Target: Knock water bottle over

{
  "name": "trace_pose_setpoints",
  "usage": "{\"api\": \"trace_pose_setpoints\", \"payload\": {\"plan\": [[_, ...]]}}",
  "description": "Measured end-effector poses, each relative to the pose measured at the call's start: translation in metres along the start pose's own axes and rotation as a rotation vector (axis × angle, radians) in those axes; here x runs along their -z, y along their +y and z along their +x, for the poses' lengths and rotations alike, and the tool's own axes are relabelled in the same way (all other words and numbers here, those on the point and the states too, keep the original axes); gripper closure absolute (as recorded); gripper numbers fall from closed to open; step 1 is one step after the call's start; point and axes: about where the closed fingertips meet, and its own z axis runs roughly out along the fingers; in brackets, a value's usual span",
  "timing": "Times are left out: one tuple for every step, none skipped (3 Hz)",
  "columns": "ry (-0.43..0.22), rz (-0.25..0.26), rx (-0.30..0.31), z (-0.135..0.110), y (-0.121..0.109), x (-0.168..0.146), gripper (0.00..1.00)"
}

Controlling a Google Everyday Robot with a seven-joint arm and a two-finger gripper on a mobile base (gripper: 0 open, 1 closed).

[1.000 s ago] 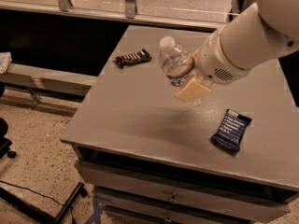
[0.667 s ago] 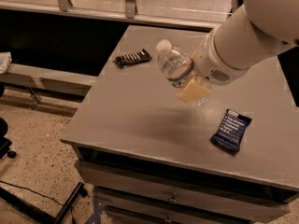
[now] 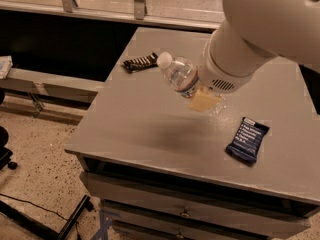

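Observation:
The water bottle point(image 3: 178, 74) is a clear ribbed plastic bottle with a white cap and a blue, red and white label band. It is tilted strongly, with its cap pointing up and to the left, over the middle of the grey table point(image 3: 145, 129). My gripper point(image 3: 201, 98), with a pale yellow tip, is right against the bottle's lower end on its right side. The big white arm above it leaves the bottle's base in view.
A dark striped snack-bar wrapper point(image 3: 140, 62) lies at the table's back left. A blue snack-bar wrapper point(image 3: 247, 139) lies at the front right. The table's left edge drops to a speckled floor. A dark ledge and rail run behind the table.
The bottle has tipped further to the left, its cap lower and more sideways than before. The arm and gripper have shifted slightly along with it.

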Motion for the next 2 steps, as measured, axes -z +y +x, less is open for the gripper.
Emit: {"api": "trace_pose_setpoints", "payload": {"plan": [[0.084,0.030,0.036,-0.0010,0.0021,-0.0014,1.00],[0.151,0.042,0.071,-0.0022,0.0039,-0.0025,1.00]]}}
